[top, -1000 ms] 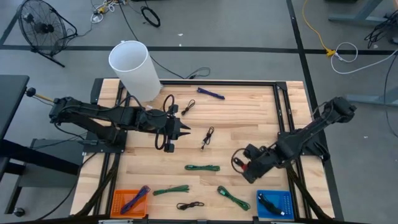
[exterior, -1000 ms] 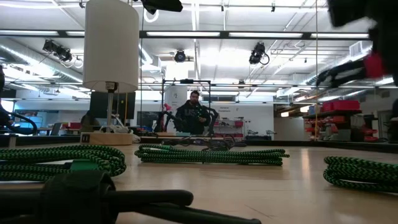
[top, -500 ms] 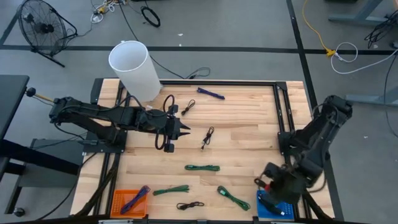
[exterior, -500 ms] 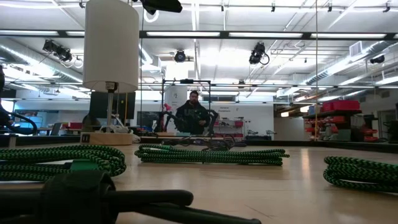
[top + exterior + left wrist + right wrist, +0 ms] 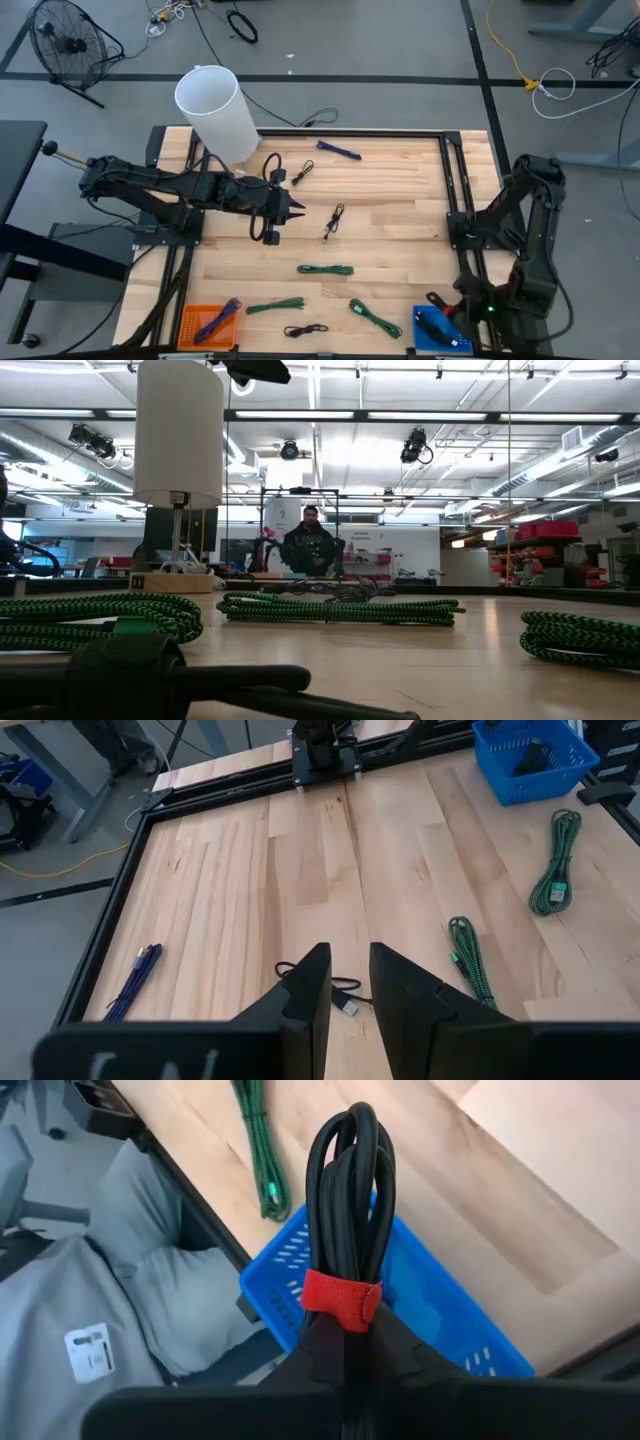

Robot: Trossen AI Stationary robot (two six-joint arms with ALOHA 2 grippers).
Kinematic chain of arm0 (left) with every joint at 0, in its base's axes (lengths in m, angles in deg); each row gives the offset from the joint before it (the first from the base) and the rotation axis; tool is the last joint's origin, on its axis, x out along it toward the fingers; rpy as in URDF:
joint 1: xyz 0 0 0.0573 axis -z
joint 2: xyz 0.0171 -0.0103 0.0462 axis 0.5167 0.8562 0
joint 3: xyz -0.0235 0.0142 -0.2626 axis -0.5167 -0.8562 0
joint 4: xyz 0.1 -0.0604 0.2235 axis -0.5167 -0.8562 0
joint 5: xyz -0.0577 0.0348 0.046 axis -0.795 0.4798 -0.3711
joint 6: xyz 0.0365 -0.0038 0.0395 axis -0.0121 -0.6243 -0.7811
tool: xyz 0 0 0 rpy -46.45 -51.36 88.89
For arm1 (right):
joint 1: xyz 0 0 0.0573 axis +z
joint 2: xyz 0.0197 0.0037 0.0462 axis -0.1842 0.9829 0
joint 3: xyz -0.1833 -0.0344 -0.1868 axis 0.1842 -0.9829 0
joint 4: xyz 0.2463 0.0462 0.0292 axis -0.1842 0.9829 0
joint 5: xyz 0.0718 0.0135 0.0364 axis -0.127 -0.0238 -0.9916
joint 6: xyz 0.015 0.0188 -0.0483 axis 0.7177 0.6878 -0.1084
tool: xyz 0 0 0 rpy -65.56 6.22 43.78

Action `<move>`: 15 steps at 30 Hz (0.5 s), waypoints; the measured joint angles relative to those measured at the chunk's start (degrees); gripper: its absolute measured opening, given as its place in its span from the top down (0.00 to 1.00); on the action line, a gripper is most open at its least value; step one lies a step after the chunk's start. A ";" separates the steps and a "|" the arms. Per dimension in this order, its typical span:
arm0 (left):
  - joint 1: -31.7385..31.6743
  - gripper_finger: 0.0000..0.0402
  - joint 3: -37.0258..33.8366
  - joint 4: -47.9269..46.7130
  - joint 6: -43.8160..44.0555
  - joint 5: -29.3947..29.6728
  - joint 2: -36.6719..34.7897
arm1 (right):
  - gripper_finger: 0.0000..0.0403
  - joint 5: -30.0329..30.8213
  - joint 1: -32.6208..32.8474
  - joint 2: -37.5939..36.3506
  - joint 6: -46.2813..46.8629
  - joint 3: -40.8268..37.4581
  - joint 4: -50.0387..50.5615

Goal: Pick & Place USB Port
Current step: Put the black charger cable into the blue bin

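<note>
Black cable bundle [image 5: 348,1230], coiled, bound by a red strap [image 5: 341,1300]. Held upright between the closed fingers of the right gripper [image 5: 345,1342], clamped just below the strap. Bundle hangs directly above the blue basket [image 5: 455,1320], not touching it as far as can be told. In the high view the right gripper [image 5: 447,309] sits at the near right corner of the table [image 5: 400,190], over the blue basket [image 5: 441,328], which already holds a dark cable.

Green cable [image 5: 256,1140] lies on the wood just beside the basket.

Left gripper [image 5: 299,209] extends over the mid-left of the table, high, above a small black cable [image 5: 335,220]. Left wrist view: its fingers [image 5: 304,992] stand slightly apart, nothing between them; the black cable's plug [image 5: 345,1003] lies on the wood just ahead of the tips.

Other items on the table: purple cable [image 5: 339,150] near the far edge; another black cable [image 5: 302,172] left of centre; green cables mid-table [image 5: 325,269] and toward the near edge [image 5: 275,306], [image 5: 375,316]; black cable [image 5: 305,329] at the near edge. Orange basket [image 5: 191,325] at the near left corner with a purple cable [image 5: 218,319] in it. White cylinder [image 5: 215,110] stands at the far left corner.

Low view: green coils [image 5: 340,610] across the wood, a person [image 5: 312,545] standing in the room behind.
</note>
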 joint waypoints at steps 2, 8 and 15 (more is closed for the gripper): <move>-0.01 0.81 0.00 0.00 0.00 0.00 0.00 | 0.98 0.86 1.72 0.59 2.21 0.00 0.15; 0.01 0.81 0.00 0.00 -0.01 -0.01 0.00 | 0.98 3.74 4.14 0.71 4.44 0.00 -0.84; 0.00 0.81 0.00 0.01 -0.02 0.00 0.00 | 0.98 5.00 5.67 0.64 4.44 0.00 -0.86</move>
